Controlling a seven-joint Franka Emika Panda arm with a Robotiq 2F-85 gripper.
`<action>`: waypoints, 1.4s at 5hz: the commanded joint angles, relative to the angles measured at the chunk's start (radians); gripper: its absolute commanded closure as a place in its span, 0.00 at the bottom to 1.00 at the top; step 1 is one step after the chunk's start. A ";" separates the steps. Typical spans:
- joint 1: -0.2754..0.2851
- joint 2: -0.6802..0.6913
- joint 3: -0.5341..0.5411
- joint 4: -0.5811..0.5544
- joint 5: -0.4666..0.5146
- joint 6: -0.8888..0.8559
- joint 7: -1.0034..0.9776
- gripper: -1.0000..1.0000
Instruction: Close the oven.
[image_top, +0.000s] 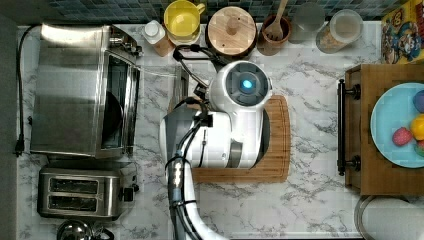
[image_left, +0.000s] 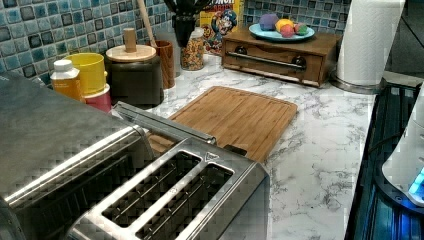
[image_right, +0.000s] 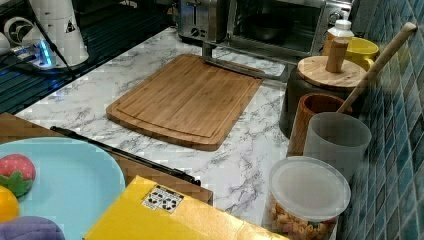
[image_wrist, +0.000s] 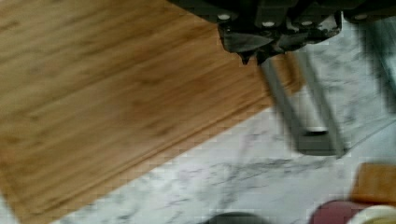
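Note:
The stainless-steel oven (image_top: 70, 90) stands at the top view's left. Its glass door (image_top: 157, 85) hangs open and lies flat over the counter, leaving the dark interior (image_right: 272, 25) exposed. The door's bar handle (image_top: 181, 85) points toward the cutting board and runs along the board's edge in the right view (image_right: 240, 67). In the wrist view my gripper (image_wrist: 252, 57) hovers shut and holds nothing. It is high over the cutting board, off to the side of the bar handle (image_wrist: 303, 107) and apart from it. My white arm (image_top: 235, 120) covers the gripper in the top view.
A wooden cutting board (image_top: 277, 150) lies under the arm. A two-slot toaster (image_top: 80, 192) stands beside the oven. Jars, a yellow cup (image_top: 182, 20) and a lidded wooden container (image_top: 231, 30) line the back wall. A wooden drawer box (image_top: 385, 130) carries a blue plate.

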 joint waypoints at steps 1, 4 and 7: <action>-0.106 0.003 -0.051 -0.152 0.389 0.130 -0.568 1.00; -0.115 0.151 0.019 -0.117 0.689 0.071 -0.963 1.00; -0.114 0.256 0.047 -0.092 0.732 0.165 -0.998 1.00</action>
